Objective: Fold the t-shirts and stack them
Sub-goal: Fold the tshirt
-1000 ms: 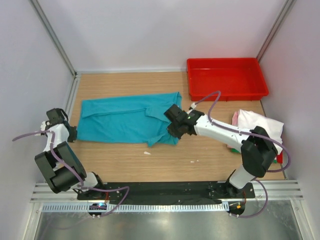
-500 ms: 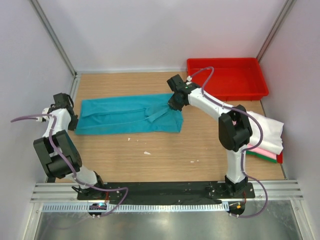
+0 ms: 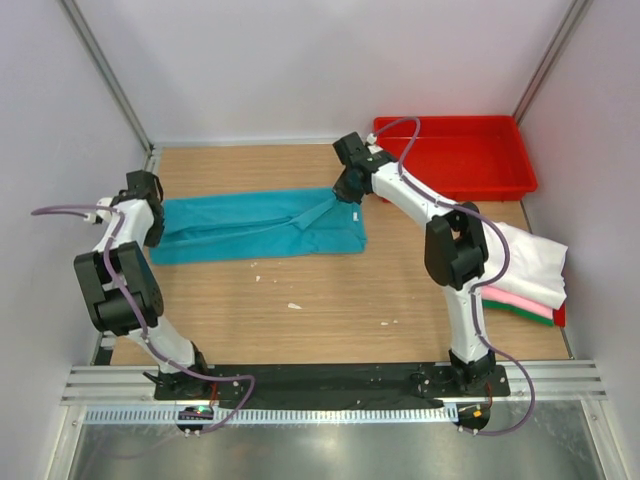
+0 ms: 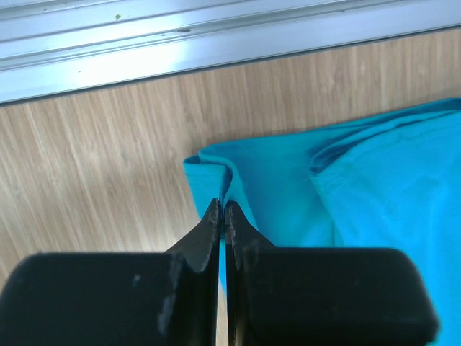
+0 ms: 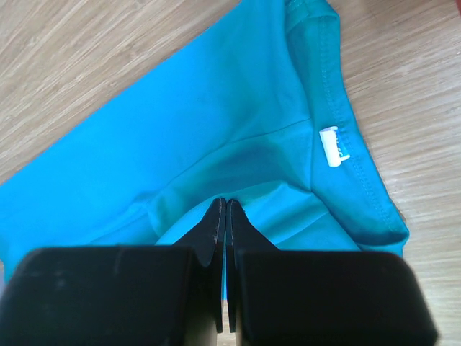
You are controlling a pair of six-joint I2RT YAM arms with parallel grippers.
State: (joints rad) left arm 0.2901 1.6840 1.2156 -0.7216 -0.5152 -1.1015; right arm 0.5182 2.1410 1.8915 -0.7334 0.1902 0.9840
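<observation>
T-shirt (image 3: 255, 226) long axis left-right, neck rightward

t-shirt (image 3: 250, 226) left of tray (image 3: 455, 160)

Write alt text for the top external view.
A teal t-shirt lies as a long band on a wooden table, pinched by the left gripper at its left end and the right gripper at its far right corner. A red tray sits back right, with stacked folded shirts nearer.

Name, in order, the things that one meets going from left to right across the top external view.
left gripper → teal t-shirt → right gripper → red tray
</observation>
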